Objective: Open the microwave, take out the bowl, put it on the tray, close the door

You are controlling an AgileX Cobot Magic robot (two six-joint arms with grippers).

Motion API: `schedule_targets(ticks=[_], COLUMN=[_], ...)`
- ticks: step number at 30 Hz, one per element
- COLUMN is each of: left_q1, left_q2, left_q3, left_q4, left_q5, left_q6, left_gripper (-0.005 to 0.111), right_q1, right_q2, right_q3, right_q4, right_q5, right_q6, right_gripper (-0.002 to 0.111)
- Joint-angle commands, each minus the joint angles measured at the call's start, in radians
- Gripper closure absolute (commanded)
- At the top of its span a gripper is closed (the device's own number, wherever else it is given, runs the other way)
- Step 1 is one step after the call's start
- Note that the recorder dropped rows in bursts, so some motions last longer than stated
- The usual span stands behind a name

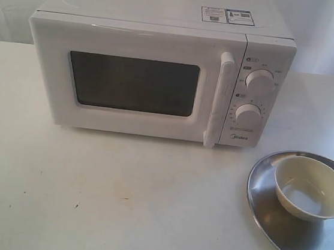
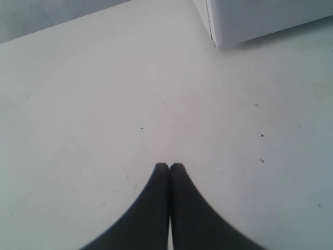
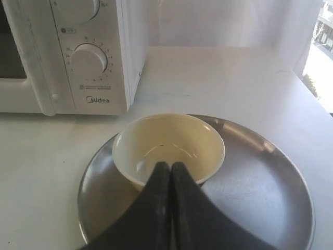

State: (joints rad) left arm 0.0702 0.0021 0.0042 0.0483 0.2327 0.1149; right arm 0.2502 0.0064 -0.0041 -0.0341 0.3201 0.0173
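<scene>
The white microwave (image 1: 158, 70) stands at the back of the table with its door (image 1: 132, 82) closed flush and the bar handle (image 1: 220, 98) upright. The cream bowl (image 1: 312, 188) sits upright on the silver tray (image 1: 282, 225) at the front right. In the right wrist view the bowl (image 3: 169, 148) rests on the tray (image 3: 255, 182), and my right gripper (image 3: 170, 165) hangs shut and empty over its near rim. My left gripper (image 2: 169, 166) is shut with nothing in it above bare tabletop, a microwave corner (image 2: 216, 36) ahead of it. Neither gripper shows in the exterior view.
Two round dials (image 1: 259, 81) and the Midea logo (image 1: 239, 136) face forward on the control panel. The white tabletop (image 1: 117, 192) spreads in front of the microwave. A white wall lies behind; a bright window edge (image 3: 322, 52) shows beyond the table in the right wrist view.
</scene>
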Motion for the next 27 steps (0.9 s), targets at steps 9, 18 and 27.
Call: schedule_targets(ticks=[9,18,27], left_q1=[-0.001,-0.001,-0.001], left_q2=[-0.002,-0.002,-0.002], left_q3=[-0.004,-0.004,-0.004], left_q4=[-0.004,-0.004,-0.004], left_q5=[0.000,0.000,0.000], left_q6=[-0.006,-0.006,-0.006], left_gripper=[0.107,0.107,0.107], right_q1=[-0.032,-0.032,-0.032], right_q2=[-0.006,-0.006,-0.006], right_q3=[0.004,0.004,0.004], right_q4=[-0.011,-0.011,-0.011], right_q5=[-0.004,0.020,0.020], right_q6=[0.010,-0.008,-0.008], right_gripper=[0.108,0.108,0.108])
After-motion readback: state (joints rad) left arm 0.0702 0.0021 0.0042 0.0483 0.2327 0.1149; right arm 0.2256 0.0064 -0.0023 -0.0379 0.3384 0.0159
